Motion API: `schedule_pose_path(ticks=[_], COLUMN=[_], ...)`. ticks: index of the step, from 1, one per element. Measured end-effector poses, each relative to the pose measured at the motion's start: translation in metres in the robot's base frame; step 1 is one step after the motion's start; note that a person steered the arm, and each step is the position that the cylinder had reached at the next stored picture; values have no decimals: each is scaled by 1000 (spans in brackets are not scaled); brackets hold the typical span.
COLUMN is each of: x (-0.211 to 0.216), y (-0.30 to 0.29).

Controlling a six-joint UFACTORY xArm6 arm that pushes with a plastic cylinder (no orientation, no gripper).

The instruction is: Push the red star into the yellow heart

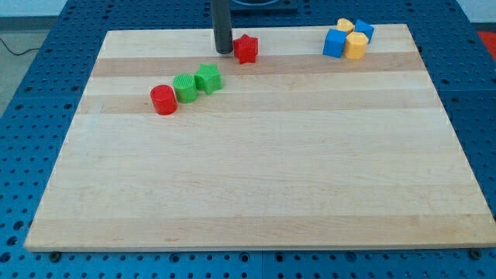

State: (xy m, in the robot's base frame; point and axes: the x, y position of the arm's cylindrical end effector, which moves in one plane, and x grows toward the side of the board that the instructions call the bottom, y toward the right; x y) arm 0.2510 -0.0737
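The red star (246,48) lies near the view's top, a little left of centre on the wooden board (256,186). My tip (224,51) stands just to the star's left, touching or nearly touching it. The yellow heart (345,25) sits at the top right, in a tight cluster with a blue block (335,43), a yellow block (356,46) and another blue block (363,30). The star is well to the left of that cluster.
A red cylinder (163,100), a green round block (185,87) and a green block (208,78) form a slanted row at the upper left. Blue perforated table surrounds the board.
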Motion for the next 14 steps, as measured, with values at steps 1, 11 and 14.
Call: schedule_pose_path(ticks=[1,11,14], x=[19,-25,-37], y=[-15,159,166])
